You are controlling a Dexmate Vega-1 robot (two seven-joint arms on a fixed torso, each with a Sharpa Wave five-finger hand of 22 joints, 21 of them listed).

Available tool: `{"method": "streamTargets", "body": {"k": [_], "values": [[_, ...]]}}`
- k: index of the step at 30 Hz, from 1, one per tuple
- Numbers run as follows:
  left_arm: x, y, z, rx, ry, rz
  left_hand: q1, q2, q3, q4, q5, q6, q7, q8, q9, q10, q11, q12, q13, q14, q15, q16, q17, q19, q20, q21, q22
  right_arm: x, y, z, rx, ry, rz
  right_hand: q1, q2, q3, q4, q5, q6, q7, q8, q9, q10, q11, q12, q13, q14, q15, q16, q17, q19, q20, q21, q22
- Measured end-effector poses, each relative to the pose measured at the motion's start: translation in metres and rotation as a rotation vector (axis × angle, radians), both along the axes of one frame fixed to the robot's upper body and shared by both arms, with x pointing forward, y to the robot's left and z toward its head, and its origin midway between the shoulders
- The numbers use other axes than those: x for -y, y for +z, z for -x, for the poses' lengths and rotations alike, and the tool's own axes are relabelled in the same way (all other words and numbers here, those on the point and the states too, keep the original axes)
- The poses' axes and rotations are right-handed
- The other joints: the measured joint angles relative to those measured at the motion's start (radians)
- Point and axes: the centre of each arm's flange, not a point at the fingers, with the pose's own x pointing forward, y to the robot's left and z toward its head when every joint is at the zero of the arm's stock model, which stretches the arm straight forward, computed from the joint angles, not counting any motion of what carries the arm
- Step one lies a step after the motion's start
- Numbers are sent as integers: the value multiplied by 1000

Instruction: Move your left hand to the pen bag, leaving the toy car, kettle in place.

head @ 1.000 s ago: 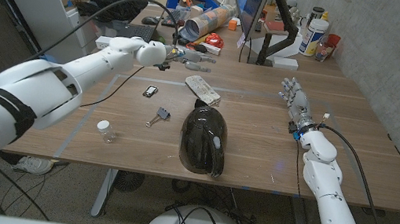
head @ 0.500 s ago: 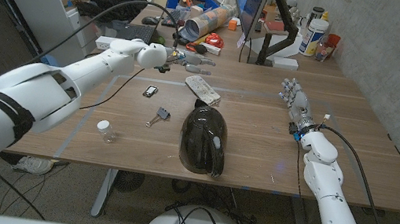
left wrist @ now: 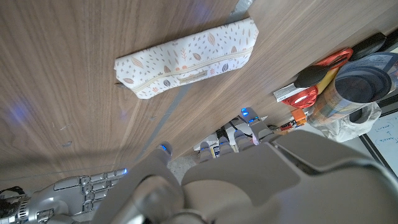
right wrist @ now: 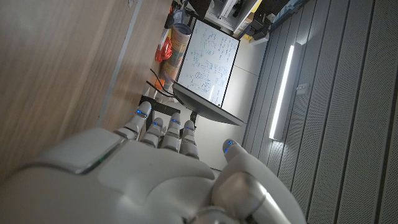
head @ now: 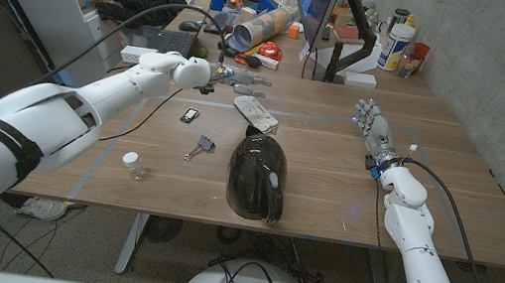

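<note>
The pen bag, a white pouch with a leaf print, lies flat on the wooden table just beyond the kettle; it shows whole in the left wrist view. My left hand hovers a little past the bag on its far-left side, fingers stretched out and apart, holding nothing. Its palm side shows in the left wrist view. The black kettle lies at the table's middle. A small dark toy car sits left of the bag. My right hand stands upright at the right, fingers apart and empty.
A binder clip and a small capped vial lie near the front left. Clutter lines the far edge: a monitor, tubes, red-handled scissors, bottles. A black cable crosses the table's left side.
My left hand has drifted very slightly toward the near side, still past the pen bag. The right hand and the objects have stayed put.
</note>
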Motion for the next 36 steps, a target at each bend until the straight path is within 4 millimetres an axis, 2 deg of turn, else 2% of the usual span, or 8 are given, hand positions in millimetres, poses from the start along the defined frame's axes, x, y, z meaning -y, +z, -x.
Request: {"method": "streamTargets", "body": {"k": [25, 36], "values": [[-2, -10, -3, -26, 14, -4, 0, 0, 0, 0, 0, 0, 0, 0, 0, 0, 0, 0, 0, 0, 0, 0, 0, 0, 0, -3, 0, 1, -2, 1, -7, 0, 4, 0, 0, 0, 0, 0, 0, 0, 0, 0, 0, 0, 0, 0, -4, 4, 0, 0, 6, -6, -8, 0], [-3, -14, -3, -32, 16, -5, 0, 0, 0, 0, 0, 0, 0, 0, 0, 0, 0, 0, 0, 0, 0, 0, 0, 0, 0, -3, 0, 1, -3, 2, -10, -2, 9, 0, 0, 0, 0, 0, 0, 0, 0, 0, 0, 0, 0, 0, -4, 4, 0, 0, 11, 0, -8, 0]]}}
